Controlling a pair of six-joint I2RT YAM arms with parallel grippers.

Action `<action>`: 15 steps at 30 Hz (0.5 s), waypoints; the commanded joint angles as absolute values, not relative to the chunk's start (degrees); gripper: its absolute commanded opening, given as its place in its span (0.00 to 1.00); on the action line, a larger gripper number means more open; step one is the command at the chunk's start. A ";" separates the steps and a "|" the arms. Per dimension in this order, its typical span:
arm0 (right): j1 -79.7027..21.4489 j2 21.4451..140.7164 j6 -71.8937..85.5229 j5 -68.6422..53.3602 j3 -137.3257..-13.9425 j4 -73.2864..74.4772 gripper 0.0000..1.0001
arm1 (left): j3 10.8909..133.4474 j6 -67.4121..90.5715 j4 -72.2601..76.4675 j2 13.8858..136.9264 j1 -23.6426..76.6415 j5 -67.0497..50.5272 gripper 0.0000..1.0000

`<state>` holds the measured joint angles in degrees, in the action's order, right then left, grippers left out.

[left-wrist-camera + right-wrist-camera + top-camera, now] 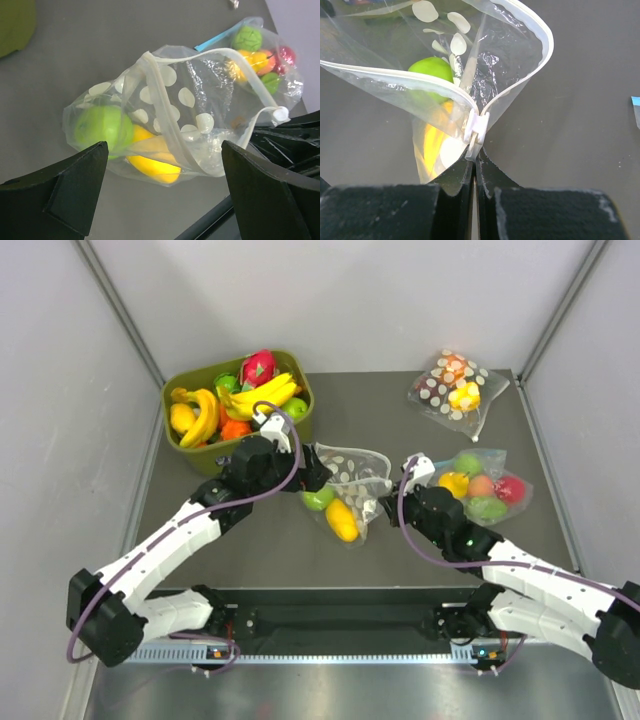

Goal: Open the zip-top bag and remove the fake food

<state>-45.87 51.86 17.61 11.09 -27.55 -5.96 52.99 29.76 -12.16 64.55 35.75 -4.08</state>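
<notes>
Your overhead camera looks down from above the near edge, taking in the whole counter [260, 550]. Your left wrist camera hangs close over the dotted bag [175, 115], facing the counter's back edge. Your right wrist camera sits even closer at that bag's zip corner, facing left. All three show it.
</notes>
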 commanded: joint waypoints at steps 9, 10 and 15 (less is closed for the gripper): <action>-47.20 49.22 15.30 10.64 -31.63 -2.57 0.21 | 51.42 28.83 -10.19 68.81 35.95 -2.73 0.20; -47.20 48.87 14.77 10.72 -33.55 2.06 0.28 | 51.50 28.39 -10.46 68.91 35.95 -2.03 0.13; -47.29 42.81 9.86 10.63 -37.78 11.24 0.58 | 51.77 26.46 -11.95 68.73 35.95 -2.55 0.00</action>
